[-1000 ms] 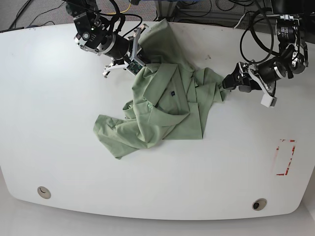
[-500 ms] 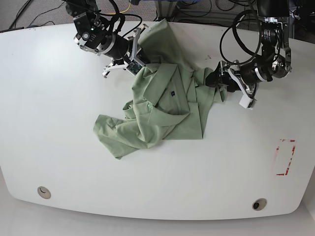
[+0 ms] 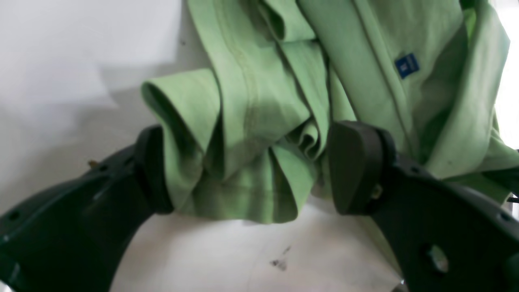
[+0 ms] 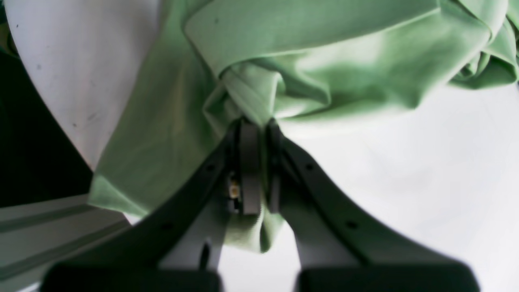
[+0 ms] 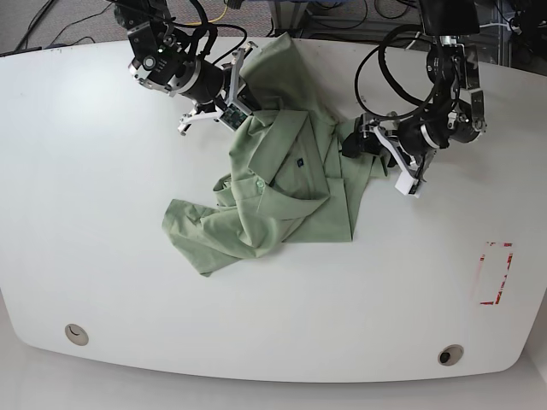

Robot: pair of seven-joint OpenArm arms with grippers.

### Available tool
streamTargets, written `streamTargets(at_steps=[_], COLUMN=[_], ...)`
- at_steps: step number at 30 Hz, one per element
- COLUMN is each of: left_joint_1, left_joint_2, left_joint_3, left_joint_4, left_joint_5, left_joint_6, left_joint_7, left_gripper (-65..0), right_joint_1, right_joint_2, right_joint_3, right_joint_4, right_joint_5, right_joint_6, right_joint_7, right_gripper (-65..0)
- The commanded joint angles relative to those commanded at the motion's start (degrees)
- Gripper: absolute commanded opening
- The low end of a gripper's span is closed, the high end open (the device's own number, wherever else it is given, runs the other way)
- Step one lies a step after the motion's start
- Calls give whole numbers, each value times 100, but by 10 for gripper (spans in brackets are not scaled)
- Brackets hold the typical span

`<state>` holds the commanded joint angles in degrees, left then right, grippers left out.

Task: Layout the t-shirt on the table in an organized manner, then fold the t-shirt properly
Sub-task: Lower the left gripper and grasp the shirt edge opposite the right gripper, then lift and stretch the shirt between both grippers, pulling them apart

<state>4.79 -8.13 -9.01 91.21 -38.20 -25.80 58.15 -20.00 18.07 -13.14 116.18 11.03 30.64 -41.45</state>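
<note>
The pale green t-shirt lies crumpled in the middle of the white table, its collar and small dark label facing up. My right gripper is at the shirt's far upper part. In the right wrist view this gripper is shut on a pinched fold of the t-shirt. My left gripper is at the shirt's right edge. In the left wrist view it stands open, and a bunched fold of the t-shirt lies between its fingers.
A red rectangular marking sits near the table's right edge. Two round grommet holes lie near the front edge. Cables hang behind the far edge, close to the shirt's top.
My left arm has swung leftward from beside the shirt until its open gripper straddles the shirt's right edge. The right arm and the shirt have stayed put.
</note>
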Motion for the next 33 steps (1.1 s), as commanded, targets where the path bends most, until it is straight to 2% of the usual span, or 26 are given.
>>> streamTargets(at_steps=[3, 4, 5, 8, 10, 12, 14, 21, 26, 30, 33], left_joint_1=[0, 0, 0, 0, -9, -9, -9, -9, -149, -299, -387], left_joint_2=[-9, -9, -9, 0, 26, 114, 132, 123, 123, 114, -88], left_joint_3=[0, -9, -9, -26, -26, -35, -35, -88, -589, -923, -1187], left_joint_4=[0, 0, 0, 0, 0, 0, 0, 62, 281, 448, 598], left_joint_5=[9, 62, 88, 334, 554, 756, 844, 844, 835, 774, 642], left_joint_6=[0, 0, 9, 79, 316, 563, 633, 624, 615, 404, 237], left_joint_7=[-9, -18, -35, -44, -44, -53, -105, -325, -290, -290, -246], left_gripper=[-279, -340, -369, -510, -586, -629, -639, -650, -650, -650, -650], right_joint_1=[9, 35, 44, 62, 79, 88, 123, 316, 510, 721, 870], right_joint_2=[0, 0, 0, 0, 0, 0, 0, 0, 0, -97, -158], right_joint_3=[0, 9, 44, 176, 246, 334, 413, 440, 545, 914, 1336], right_joint_4=[0, 0, 0, 0, 0, 0, 0, 9, 18, 18, 9], right_joint_5=[0, 0, 0, 0, 0, 0, 0, 0, 9, 211, 563], right_joint_6=[0, 0, 0, 0, 0, 0, 9, 9, 9, 9, 9], right_joint_7=[0, 0, 0, 0, 0, 0, 0, 0, 0, -18, -26], right_gripper=[-650, -650, -650, -650, -650, -650, -650, -650, -650, -650, -650])
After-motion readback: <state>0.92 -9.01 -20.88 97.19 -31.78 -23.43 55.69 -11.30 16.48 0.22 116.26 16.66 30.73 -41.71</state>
